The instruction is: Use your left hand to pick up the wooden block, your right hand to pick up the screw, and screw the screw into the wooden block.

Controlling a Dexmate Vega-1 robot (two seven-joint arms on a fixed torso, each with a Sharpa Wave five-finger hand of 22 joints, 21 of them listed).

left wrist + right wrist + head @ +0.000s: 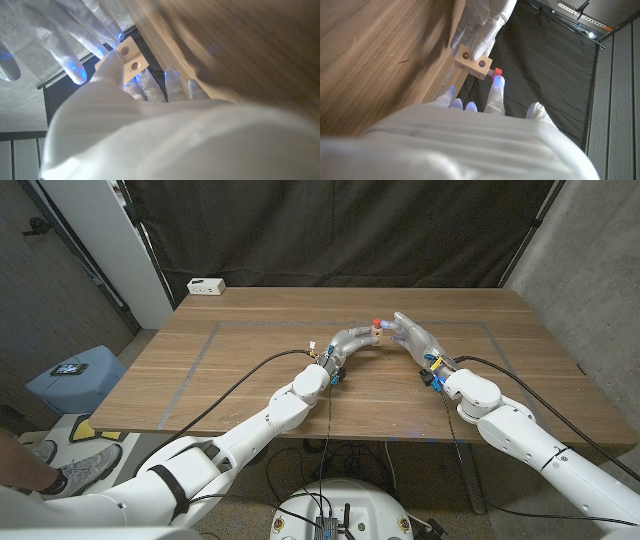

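Note:
The wooden block [474, 61], pale with two round holes in one face, is held above the table between the fingers of my left hand [352, 338]; the block [131, 58] also shows past that hand's thumb. A screw with a red head [497, 72] sticks out of the block's end and appears as a red spot [377, 324] between the two hands. My right hand [415, 335] reaches in from the other side with its fingers spread. One fingertip [498, 84] touches the screw's head, and its thumb stands apart from the screw.
Both hands meet over the far middle of the wooden table [250, 360]. A small white box [206, 285] sits at the far left corner. A black curtain hangs behind the table. Cables run along both forearms.

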